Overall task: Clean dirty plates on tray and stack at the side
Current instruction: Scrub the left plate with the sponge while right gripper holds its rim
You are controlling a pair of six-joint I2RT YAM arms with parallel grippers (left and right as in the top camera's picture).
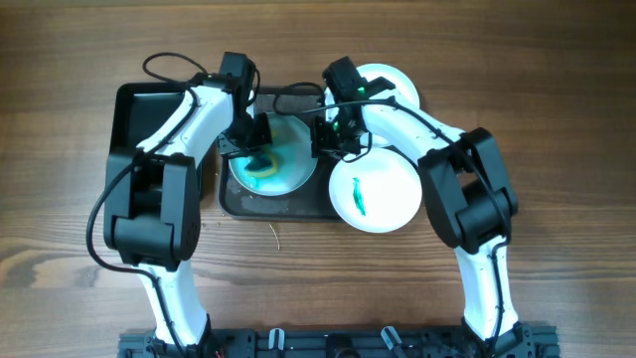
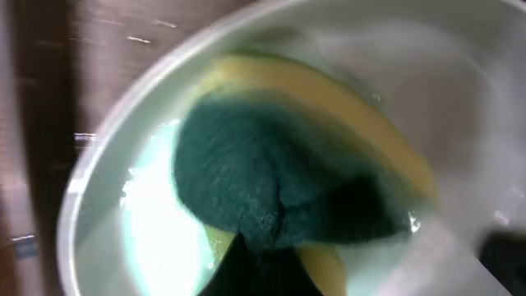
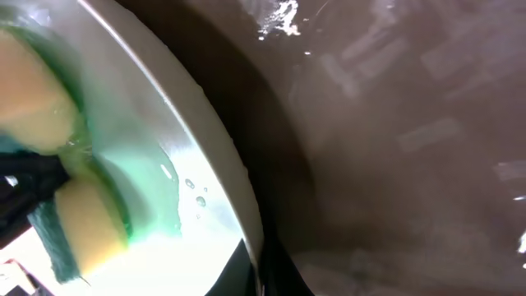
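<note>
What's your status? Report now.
Left tool shut on sponge, pressed on centre plate. Right tool shut on its rim. Right of it, smeared plate waits. Nothing blocking.

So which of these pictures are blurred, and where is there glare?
Overhead view: sharp, evenly lit, the smear on the near plate reads clearly. Left wrist view: soft all over, the sponge and the rim of the centre plate blurred, a bright patch beside the sponge. Right wrist view: blurred too, with white glare specks on the tray.

Wood-grain table (image 1: 60, 60); glossy wet plate (image 2: 472, 94); soft foam sponge (image 2: 271, 173), rough green scouring face.
</note>
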